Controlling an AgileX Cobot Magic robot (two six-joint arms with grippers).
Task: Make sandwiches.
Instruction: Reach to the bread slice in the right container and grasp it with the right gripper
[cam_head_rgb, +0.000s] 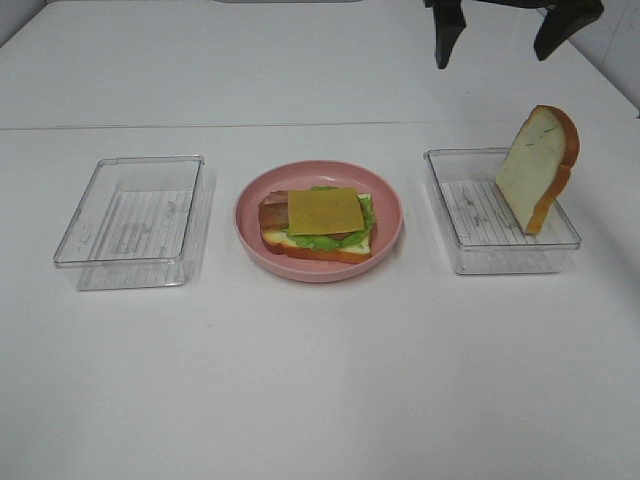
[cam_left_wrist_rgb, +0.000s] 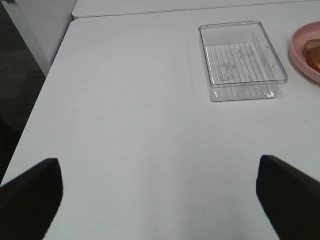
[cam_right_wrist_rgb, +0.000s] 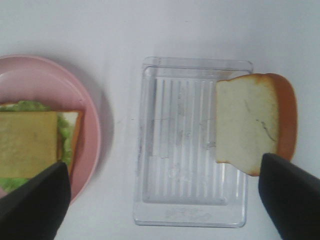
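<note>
Both pincers gape wide and empty: the right pincer (cam_right_wrist_rgb: 162, 200) above a bread slice (cam_head_rgb: 538, 168) seemingly propped in its tray (cam_head_rgb: 487, 255); the left pincer (cam_left_wrist_rgb: 159, 195) over bare counter (cam_left_wrist_rgb: 140, 130).

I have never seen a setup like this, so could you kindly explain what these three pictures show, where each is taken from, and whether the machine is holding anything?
This is a robot with two arms, each ending in a two-fingered gripper. One picture looks down from a high camera; the other two come from cameras on the arms' wrists, so the dark shapes at their edges are gripper fingers.

On the white table sits a pink plate holding an unfinished sandwich: bread, lettuce, bacon and cheese on top. An empty clear box stands on the left. In the right clear box, a bread slice leans against the wall.

The left gripper and right gripper are both open and hold nothing.
</note>
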